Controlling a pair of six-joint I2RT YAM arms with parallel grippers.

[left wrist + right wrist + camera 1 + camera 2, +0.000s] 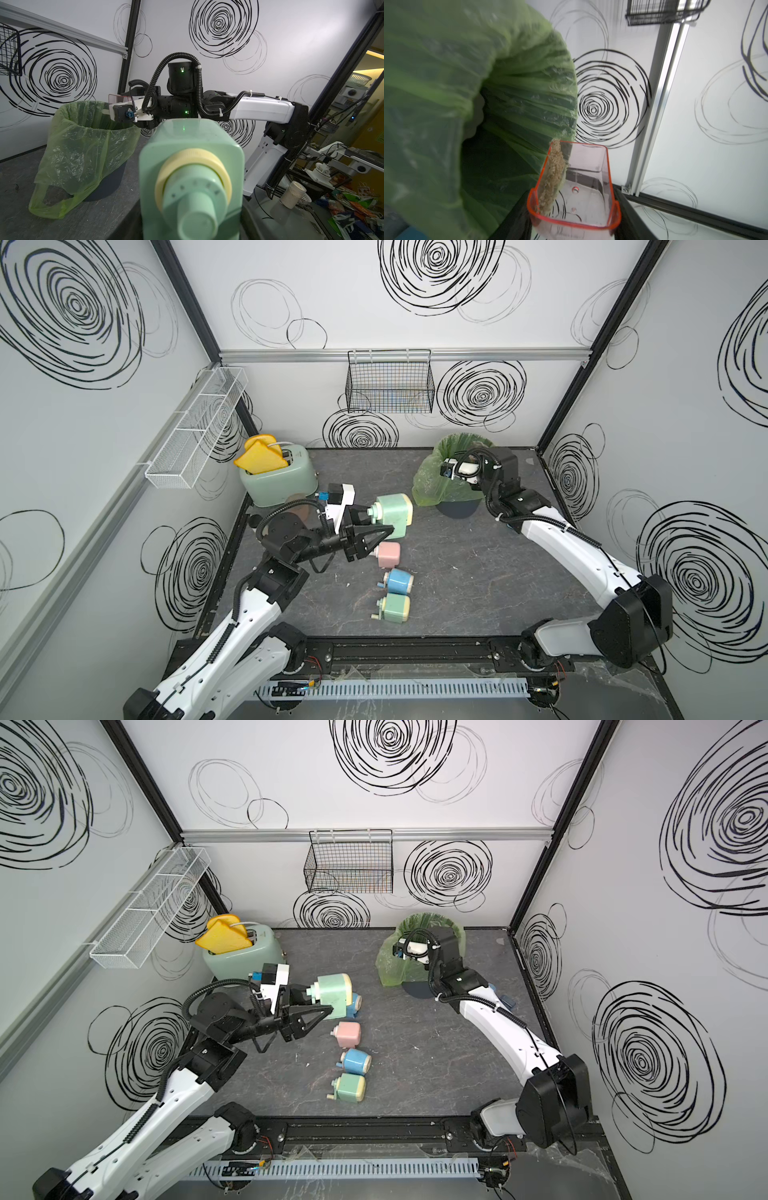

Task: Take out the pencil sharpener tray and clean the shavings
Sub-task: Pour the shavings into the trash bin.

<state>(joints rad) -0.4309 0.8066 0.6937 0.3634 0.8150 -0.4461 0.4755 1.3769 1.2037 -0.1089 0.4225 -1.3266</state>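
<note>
The right tool (126, 96) pinches the clear tray (583, 182), tipped at the mouth of the green bin bag (446, 83) by the far edge of the tabletop (478, 572). The shavings (552, 176) lie along one tray wall. The left tool (380, 520) grips the big green sharpener (395, 510) near the middle.

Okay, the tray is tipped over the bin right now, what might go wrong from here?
The shavings cling in a clump to one wall of the tray, so they may stick instead of dropping. The tray's far end appears close to the rim of the green bag, so some might fall outside.
</note>
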